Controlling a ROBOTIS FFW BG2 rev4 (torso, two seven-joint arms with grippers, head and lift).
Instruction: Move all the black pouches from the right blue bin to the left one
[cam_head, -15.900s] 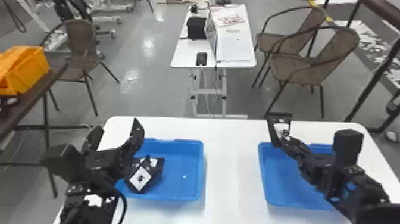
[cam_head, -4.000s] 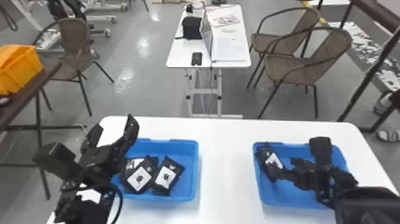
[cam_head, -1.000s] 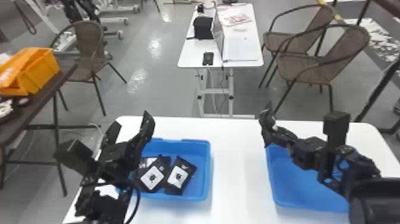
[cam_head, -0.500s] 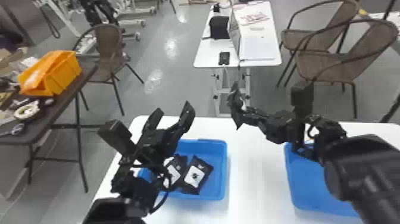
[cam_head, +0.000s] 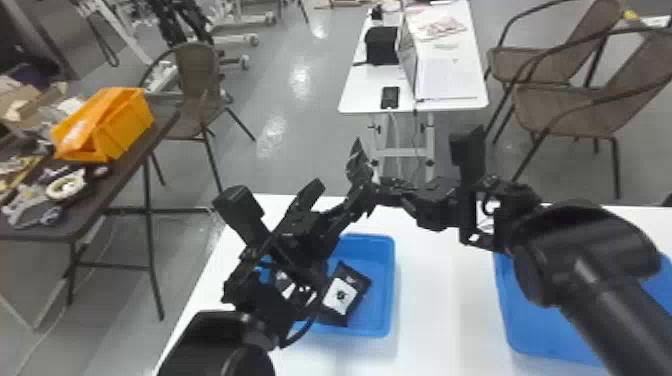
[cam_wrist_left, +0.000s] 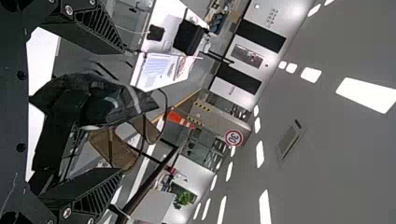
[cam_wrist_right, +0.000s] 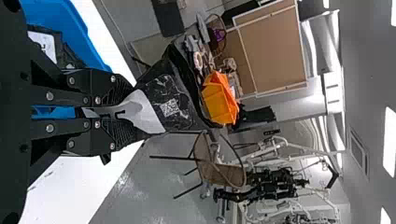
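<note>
1. Far left in the head view, an orange bin (cam_head: 125, 125) sits on a dark side table (cam_head: 112, 187).
2. The left gripper (cam_head: 342, 187) is above the left blue bin (cam_head: 391, 280), its jaws wide apart. In the left wrist view the held pouch appears in the space between them, farther out; whether they touch it, I cannot tell.
3. Inside the left blue bin lies a black pouch with a white label (cam_head: 341, 296); at least one more pouch (cam_head: 285, 282) is partly hidden behind the left arm.
4. The held pouch (cam_head: 357, 162) is up in the air, tilted, beyond the left blue bin.
5. The right gripper (cam_head: 381, 191) has its jaws pinched together on one end of that pouch; the rest sticks out past the tips.
6. On the right, the right blue bin (cam_head: 520, 310) rests on the white table (cam_head: 440, 320), partly covered by the right arm.
</note>
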